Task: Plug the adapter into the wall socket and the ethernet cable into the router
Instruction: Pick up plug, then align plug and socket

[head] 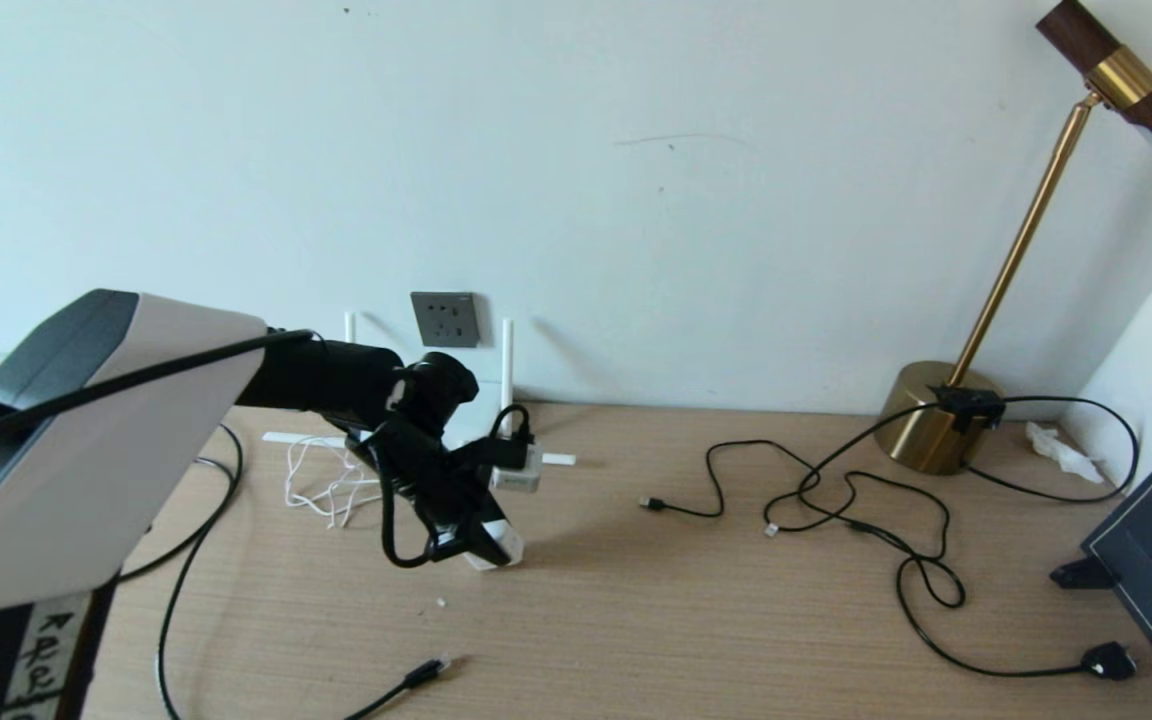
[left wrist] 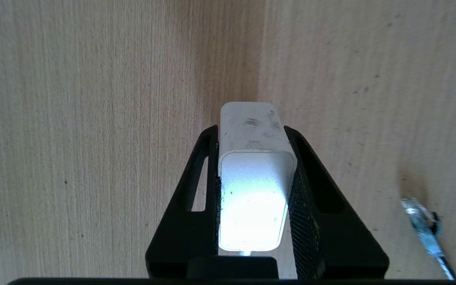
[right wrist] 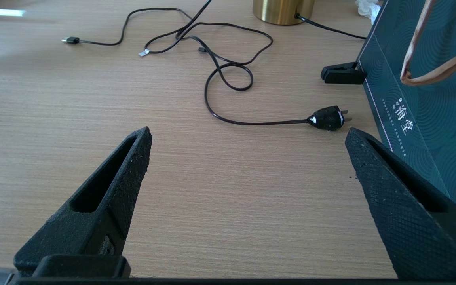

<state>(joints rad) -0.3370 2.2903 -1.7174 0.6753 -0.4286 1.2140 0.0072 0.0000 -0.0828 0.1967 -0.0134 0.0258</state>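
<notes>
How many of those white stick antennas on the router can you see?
2 upright by the wall, one left of the wall socket, one right. Others may be hidden behind the left arm.

adapter (head: 502, 545) in left gripper, below wall socket (head: 445, 319)

A home or office desk corner: a wood-grain desktop (head: 696, 620) runs against a plain white wall (head: 636, 150) fitted with a dark grey wall socket (head: 445, 319). A brass desk lamp (head: 936, 415) stands at the back, loose black cables (head: 866, 500) trail across the surface, and a dark teal gift bag (right wrist: 422, 95) with rope handles sits at the edge.
</notes>
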